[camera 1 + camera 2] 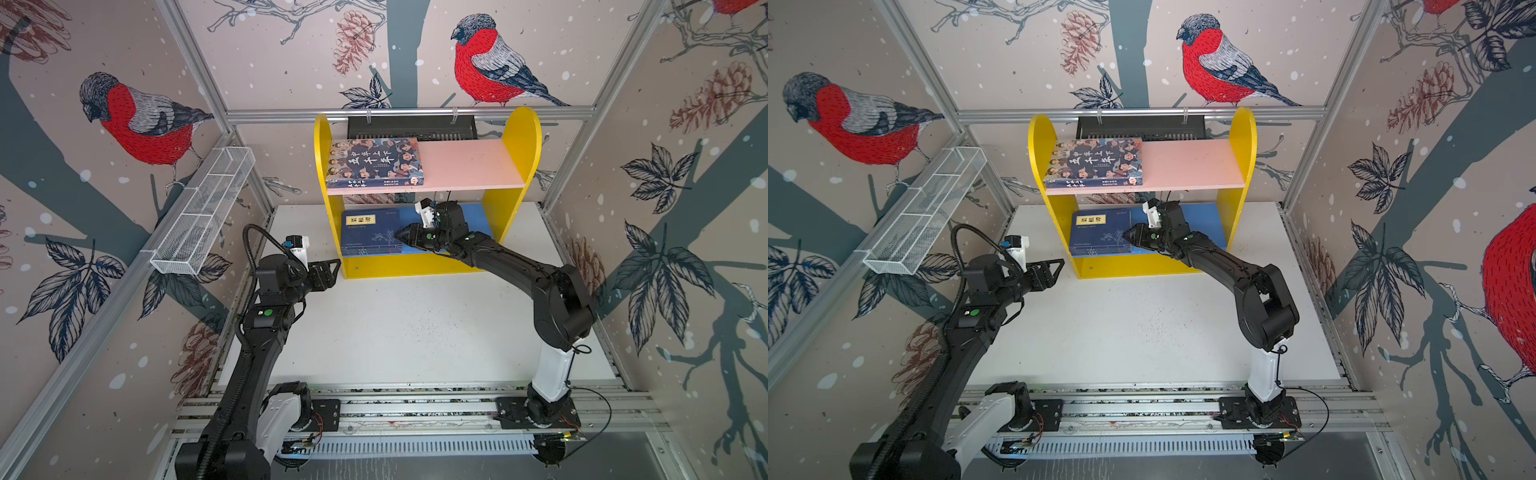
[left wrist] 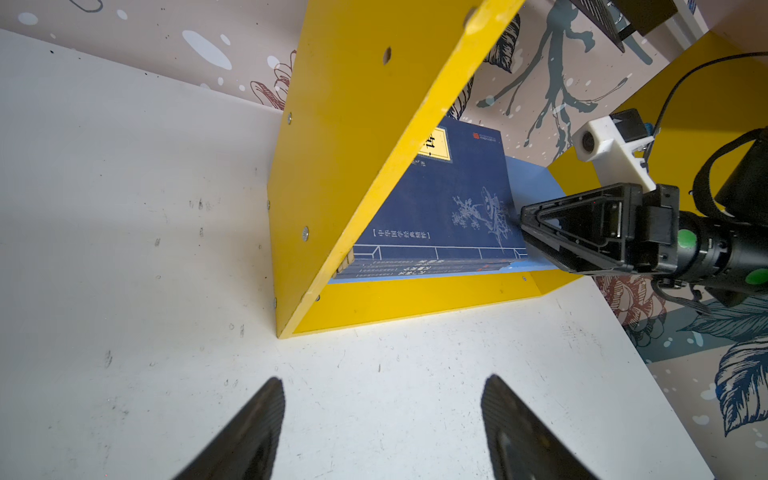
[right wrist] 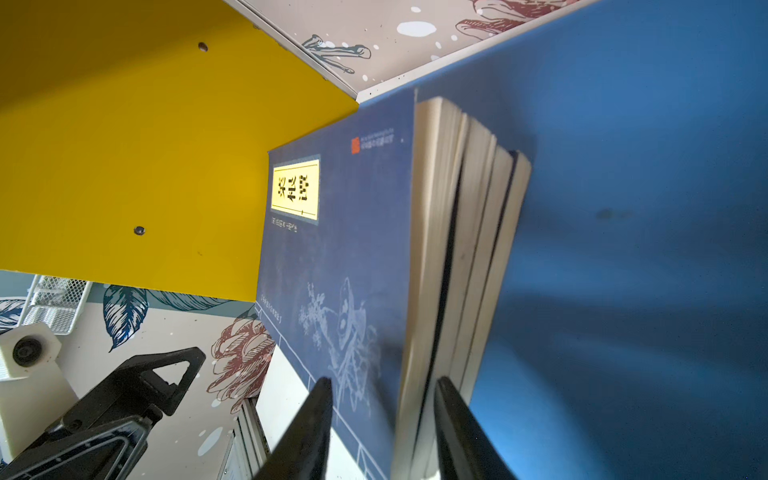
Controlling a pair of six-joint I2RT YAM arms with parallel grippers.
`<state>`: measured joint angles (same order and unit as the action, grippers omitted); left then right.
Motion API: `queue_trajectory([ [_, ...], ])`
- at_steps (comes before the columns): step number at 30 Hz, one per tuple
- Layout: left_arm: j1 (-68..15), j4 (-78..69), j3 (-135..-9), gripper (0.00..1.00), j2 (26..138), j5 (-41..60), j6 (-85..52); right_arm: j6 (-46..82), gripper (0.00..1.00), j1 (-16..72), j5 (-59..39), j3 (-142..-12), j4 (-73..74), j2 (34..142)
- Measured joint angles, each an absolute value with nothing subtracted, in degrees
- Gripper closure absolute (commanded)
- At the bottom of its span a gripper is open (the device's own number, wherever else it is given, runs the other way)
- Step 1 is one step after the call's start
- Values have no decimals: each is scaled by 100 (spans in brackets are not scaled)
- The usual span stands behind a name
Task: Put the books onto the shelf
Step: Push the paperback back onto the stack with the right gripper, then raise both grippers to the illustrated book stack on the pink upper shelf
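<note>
left fingers (image 1: pixel 332 268) hang wide apart and empty over the worktop (image 1: pixel 395 332), just beside the shelf (image 1: pixel 415 266) front corner. on the blue lower board (image 1: pixel 482 216) the right fingers (image 1: pixel 405 237) sit part-open astride the page edge of the stacked navy books (image 1: pixel 371 232); whether they pinch i cannot tell. pulling back with a pad dragging could slide the top book off. lifting early could knock the pink board (image 1: pixel 469 166) carrying the illustrated book (image 1: pixel 374 162)

Twin overheads, wrist close-ups on shelf (image 2: pixel 353 145)
</note>
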<state>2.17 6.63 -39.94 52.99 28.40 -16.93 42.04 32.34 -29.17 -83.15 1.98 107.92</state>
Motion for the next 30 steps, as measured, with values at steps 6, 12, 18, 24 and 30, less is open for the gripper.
queue_trajectory([
  [6,244,666,-3981,25,5284,2838,-1691,4158,54,3229,-2657,-8263,172,10549],
  [12,252,666,-3968,24,5256,2838,-1669,4062,60,3144,-2493,-8012,158,10326],
  [18,283,663,-3903,24,5236,2838,-1653,3898,72,3208,-2355,-7520,143,9887],
  [24,305,661,-3861,24,5242,2845,-1632,3782,82,3326,-2342,-6917,233,9424],
  [30,325,644,-3837,24,5286,2856,-1629,3597,82,3658,-2408,-6871,344,9428],
])
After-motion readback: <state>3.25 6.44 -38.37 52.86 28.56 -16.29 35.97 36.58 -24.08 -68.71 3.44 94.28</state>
